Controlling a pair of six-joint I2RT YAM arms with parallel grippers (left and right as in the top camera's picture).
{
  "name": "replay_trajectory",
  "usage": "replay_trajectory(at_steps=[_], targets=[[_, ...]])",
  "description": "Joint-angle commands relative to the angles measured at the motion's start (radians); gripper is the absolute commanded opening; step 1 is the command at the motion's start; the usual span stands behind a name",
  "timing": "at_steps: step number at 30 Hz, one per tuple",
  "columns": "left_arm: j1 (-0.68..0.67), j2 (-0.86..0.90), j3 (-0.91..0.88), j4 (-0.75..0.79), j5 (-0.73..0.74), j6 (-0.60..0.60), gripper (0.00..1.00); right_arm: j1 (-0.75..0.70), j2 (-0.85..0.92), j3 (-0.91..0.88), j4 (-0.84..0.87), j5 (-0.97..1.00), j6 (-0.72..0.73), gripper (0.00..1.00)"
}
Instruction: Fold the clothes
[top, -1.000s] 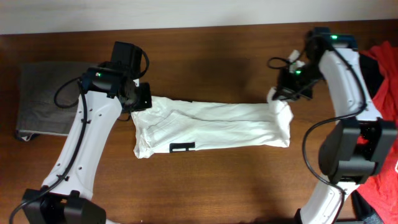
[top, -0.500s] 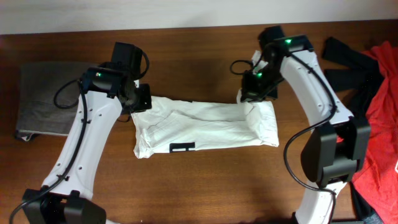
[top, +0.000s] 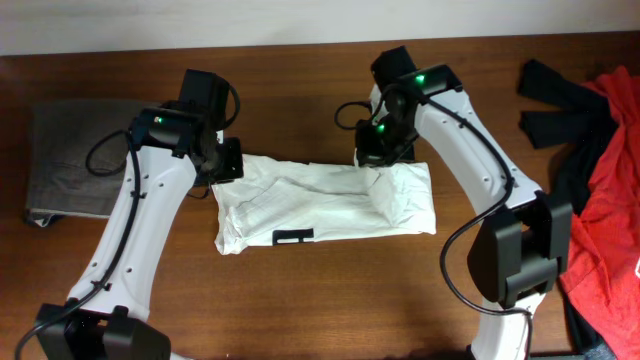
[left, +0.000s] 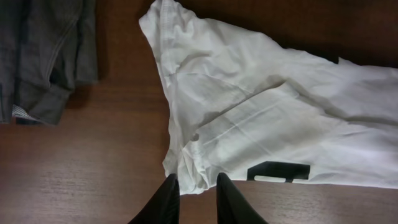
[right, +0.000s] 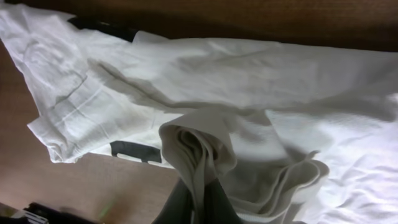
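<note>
The clothes (top: 320, 205), a white T-shirt folded into a long strip, lie across the middle of the table, with a black mark (top: 292, 237) on the near edge. My left gripper (top: 228, 165) sits at the strip's far left corner. Its narrow jaws are part open above the cloth and hold nothing. My right gripper (top: 378, 165) is over the strip's right part, shut on a thick fold of the shirt's right end (right: 200, 186). That end is lifted and doubled back to the left, and cloth hides the fingertips.
Grey-brown trousers (top: 70, 160) lie at the left edge, close to the left arm. A red garment (top: 605, 200) and a black one (top: 555, 100) are heaped at the right. Bare wood runs along the near side of the table (top: 330, 300).
My right gripper has travelled left along the strip, carrying the shirt's right end with it, so the strip is shorter. The left gripper has stayed put.
</note>
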Motion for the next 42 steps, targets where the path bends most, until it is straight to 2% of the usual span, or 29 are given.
replay_trajectory(at_steps=[1,12,30,32,33,35,37,40,42], targets=[[0.006,-0.016,0.018,-0.005,0.009,-0.010,0.21,0.032,0.029,0.016,0.014,0.021,0.030,0.04],[0.006,-0.016,0.018,-0.005,0.008,-0.010,0.21,0.113,0.063,0.016,0.097,0.022,0.065,0.04],[0.006,-0.016,0.018,-0.012,0.008,-0.010,0.21,0.164,0.124,0.016,0.105,0.022,0.065,0.07],[0.006,-0.016,0.018,-0.012,0.008,-0.010,0.22,0.174,0.135,0.016,0.116,0.021,0.066,0.12],[0.006,-0.016,0.018,-0.012,0.008,-0.010,0.22,0.175,0.136,0.016,0.121,0.021,0.076,0.25],[0.006,-0.016,0.018,-0.012,0.008,-0.010,0.22,0.179,0.138,0.016,0.130,0.011,0.095,0.45],[0.006,-0.016,0.018,-0.011,0.007,-0.010,0.22,0.178,0.137,0.016,0.144,-0.044,0.082,0.59],[0.006,-0.016,0.018,-0.005,0.007,-0.010,0.22,0.145,0.137,0.035,0.134,-0.200,-0.056,0.63],[0.006,-0.016,0.018,-0.005,0.008,-0.010,0.21,0.104,0.132,0.057,0.082,-0.231,-0.080,0.62]])
